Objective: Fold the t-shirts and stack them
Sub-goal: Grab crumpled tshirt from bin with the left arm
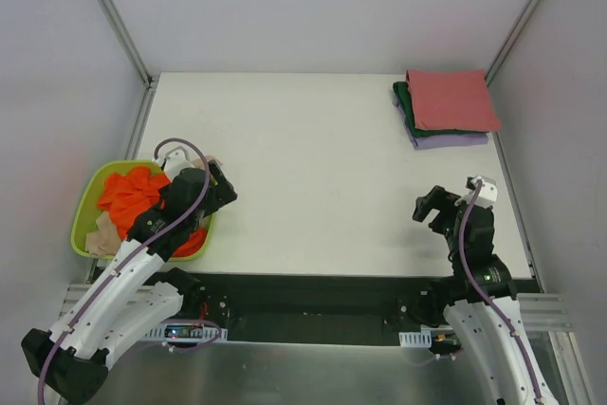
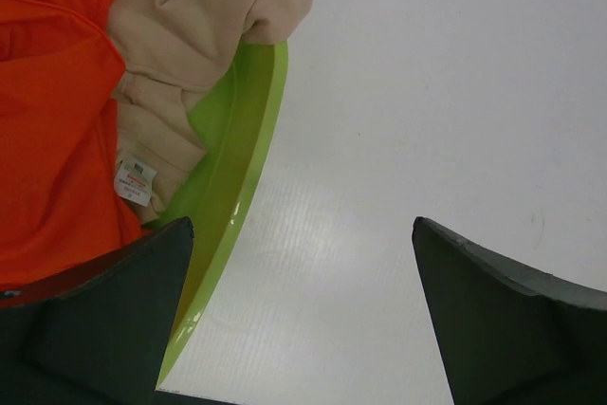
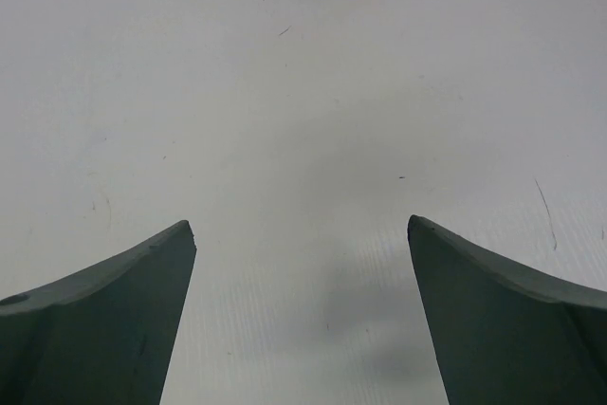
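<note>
**Top view.** The left gripper (image 1: 216, 189) was noted over the right rim of the lime-green basin (image 1: 83, 220), jaws spread wide and nothing held. In the basin the orange t-shirt (image 1: 133, 192) was seen crumpled, with the beige t-shirt (image 1: 101, 231) bunched against it on the near-left side. At the far right corner of the table (image 1: 303, 158) three folded shirts were stacked: the pinkish-red t-shirt (image 1: 451, 99) on top, the dark green t-shirt (image 1: 402, 101) under it, and the lavender t-shirt (image 1: 448, 140) at the bottom. The right gripper (image 1: 432, 206) was noted released and empty above bare table, well apart from the stack.

**Left wrist.** Beige cloth was seen draped over the basin rim, a white label (image 2: 135, 180) showing at its edge. Both shirts were judged light, limp and prone to sagging. A pinch on the raised beige fold at the rim was judged the best hold. The orange shirt touching it might be dragged along.

**Right wrist.** Only bare table was seen between the open jaws, with a lavender corner at the top edge.
</note>
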{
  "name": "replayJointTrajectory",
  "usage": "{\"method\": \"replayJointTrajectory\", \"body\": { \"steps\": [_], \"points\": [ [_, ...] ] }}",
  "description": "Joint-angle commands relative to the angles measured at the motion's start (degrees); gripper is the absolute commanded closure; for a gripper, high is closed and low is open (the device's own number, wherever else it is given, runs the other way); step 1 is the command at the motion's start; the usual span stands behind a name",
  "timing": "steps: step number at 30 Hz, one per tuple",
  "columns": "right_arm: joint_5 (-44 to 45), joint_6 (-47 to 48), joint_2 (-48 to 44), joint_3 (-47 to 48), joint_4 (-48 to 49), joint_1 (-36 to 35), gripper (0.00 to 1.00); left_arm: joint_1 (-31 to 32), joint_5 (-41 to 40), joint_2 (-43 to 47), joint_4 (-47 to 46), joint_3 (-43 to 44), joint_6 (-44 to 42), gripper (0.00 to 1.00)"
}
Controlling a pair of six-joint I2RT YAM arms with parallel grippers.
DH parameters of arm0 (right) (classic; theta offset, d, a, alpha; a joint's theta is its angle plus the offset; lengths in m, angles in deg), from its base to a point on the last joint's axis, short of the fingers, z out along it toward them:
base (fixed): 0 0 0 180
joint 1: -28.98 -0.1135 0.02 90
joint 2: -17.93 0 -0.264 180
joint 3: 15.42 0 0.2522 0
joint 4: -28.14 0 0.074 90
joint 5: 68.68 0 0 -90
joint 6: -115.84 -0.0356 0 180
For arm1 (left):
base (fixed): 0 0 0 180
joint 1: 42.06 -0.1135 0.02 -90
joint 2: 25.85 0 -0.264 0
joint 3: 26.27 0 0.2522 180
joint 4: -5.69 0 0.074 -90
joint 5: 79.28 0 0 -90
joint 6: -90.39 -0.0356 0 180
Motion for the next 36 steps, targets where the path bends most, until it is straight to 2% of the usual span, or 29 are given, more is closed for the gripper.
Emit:
{"method": "replayJointTrajectory", "body": {
  "steps": [1, 7, 10, 15, 17, 21, 28, 32, 34, 36],
  "points": [
    [0.9, -0.5, -0.2, 1.0, 1.3, 0.0, 0.04, -0.9, -2.7, 0.2, 2.1, 2.0, 1.8, 0.01],
    [-0.4, -0.3, 0.7, 0.8, 1.6, -0.1, 0.04, -2.6, -3.6, -1.5, 2.4, 2.9, 3.5, 0.01],
    [-2.9, 0.0, 1.9, 0.1, 3.3, 0.0, 0.04, -7.6, -2.0, -5.7, -1.0, 4.1, 2.4, 0.01],
    [-5.1, 0.6, 4.6, 0.5, 3.7, 0.0, 0.04, -19.3, 7.6, -17.2, -6.9, 9.0, -1.7, 0.01],
    [-5.8, 1.0, 5.2, 0.6, 3.5, 0.0, 0.04, -22.2, 10.9, -21.7, -7.0, 11.3, -2.3, 0.03],
    [-6.4, 1.6, 5.6, 0.6, 3.5, 0.1, 0.04, -24.3, 11.7, -27.7, -9.0, 13.8, -3.9, 0.12],
    [-6.4, 2.0, 5.7, 0.4, 3.6, 0.0, 0.04, -26.5, 14.4, -34.2, -11.2, 13.0, -2.5, 0.21],
    [-6.4, 2.1, 5.8, 0.3, 3.5, 0.0, 0.04, -27.2, 17.4, -37.7, -12.4, 13.8, -3.4, 0.33],
    [-6.3, 2.3, 5.7, 0.2, 3.5, 0.0, 0.04, -27.2, 17.7, -38.4, -12.6, 14.0, -3.4, 0.44],
    [-6.2, 2.3, 5.8, 0.2, 3.4, 0.1, 0.04, -27.2, 17.7, -38.5, -12.7, 14.0, -3.7, 0.60]
  ]
}}
